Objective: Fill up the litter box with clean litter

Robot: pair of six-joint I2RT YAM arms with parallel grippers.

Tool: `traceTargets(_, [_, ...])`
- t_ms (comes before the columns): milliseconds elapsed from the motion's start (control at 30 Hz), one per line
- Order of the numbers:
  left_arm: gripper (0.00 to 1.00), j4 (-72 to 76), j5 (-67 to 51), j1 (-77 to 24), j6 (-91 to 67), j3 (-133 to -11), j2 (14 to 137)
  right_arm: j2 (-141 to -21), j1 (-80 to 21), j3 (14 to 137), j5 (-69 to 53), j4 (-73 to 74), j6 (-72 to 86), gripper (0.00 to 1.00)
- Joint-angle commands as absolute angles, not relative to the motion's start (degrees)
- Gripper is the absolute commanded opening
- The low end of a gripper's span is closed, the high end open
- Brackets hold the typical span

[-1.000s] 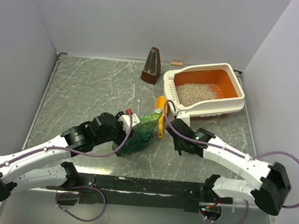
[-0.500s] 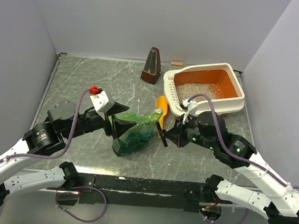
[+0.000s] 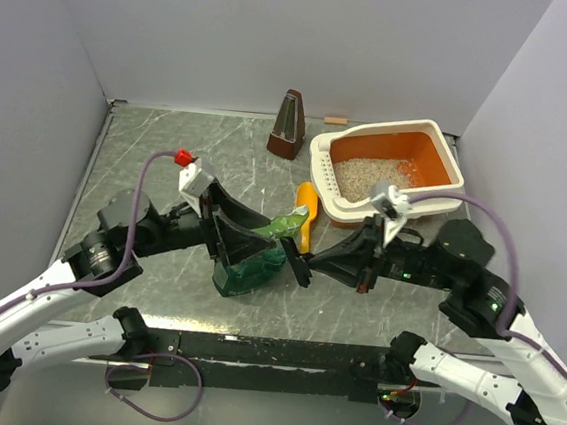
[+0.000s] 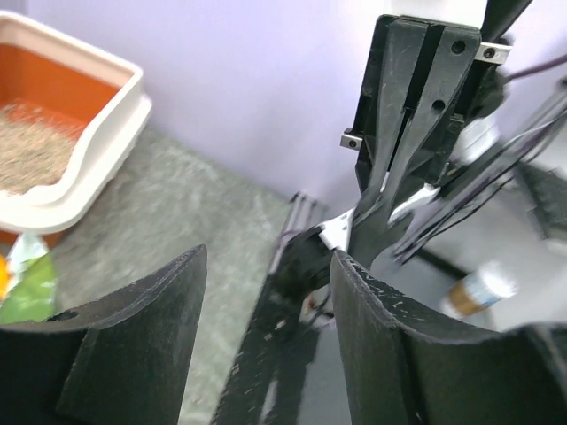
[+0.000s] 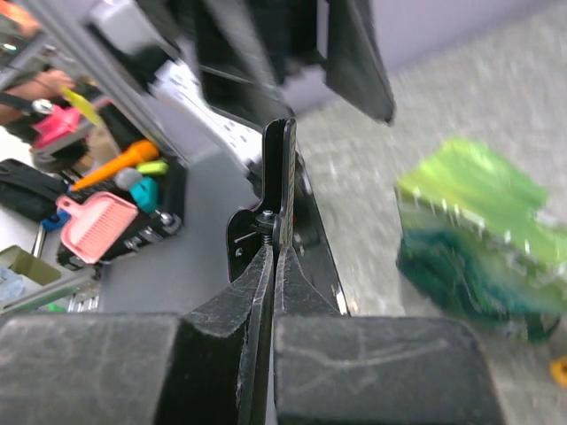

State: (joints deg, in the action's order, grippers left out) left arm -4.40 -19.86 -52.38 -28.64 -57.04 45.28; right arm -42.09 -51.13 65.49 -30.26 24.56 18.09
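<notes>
The litter box (image 3: 452,199), cream outside and orange inside, sits at the table's far right and holds a layer of pale litter (image 3: 370,173). It also shows in the left wrist view (image 4: 104,142), with the litter (image 4: 31,150). A crinkly green bag (image 3: 255,260) stands on the table between my grippers, and shows in the right wrist view (image 5: 483,257). An orange scoop (image 3: 306,203) lies behind the bag. My left gripper (image 3: 249,237) is open and empty, raised just left of and over the bag. My right gripper (image 3: 303,271) is shut on a small black object, just right of the bag.
A brown pyramid-shaped object (image 3: 289,125) stands at the back centre, left of the litter box. A small wooden block (image 3: 336,120) lies by the back wall. Grey walls close the table on three sides.
Both arms have risen and their wrists have swung up. The left gripper has come off the bag's side and now hangs open above it. The bag stays standing.
</notes>
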Motion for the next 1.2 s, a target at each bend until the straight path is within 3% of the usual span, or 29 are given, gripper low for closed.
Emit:
traceTargets(0, [0.63,6.8,-22.3,-51.9,-37.2,-55.6,42.0,-40.9,-51.3,69.1,-34.1,17.9,17.5,0.00])
traceTargets(867, [0.45,12.3,-27.0,-51.9,-39.6,-55.1,43.0,-49.5,-51.2,70.8,-38.9,7.7,22.6,0.00])
traceTargets(933, [0.35,12.0,-27.1,-51.9,-38.9,-55.3,43.0,-50.0,-51.2,71.1,-39.4,7.7,22.7,0.00])
traceTargets(1033, [0.01,12.1,-27.9,-51.9,-38.2,-55.4,42.9,-50.4,-51.2,70.9,-39.5,8.2,22.6,0.00])
traceTargets(1100, [0.01,11.8,-27.7,-51.9,-37.9,-55.4,42.5,-50.0,-51.2,70.2,-39.2,8.0,22.9,0.00])
traceTargets(1133, [0.01,11.4,-27.4,-51.9,-37.6,-55.3,42.3,-49.9,-51.3,69.9,-38.9,8.6,22.7,0.04])
traceTargets(1167, [0.01,11.1,-27.2,-51.9,-37.4,-55.3,42.1,-49.5,-51.2,69.8,-38.4,9.3,22.5,0.16])
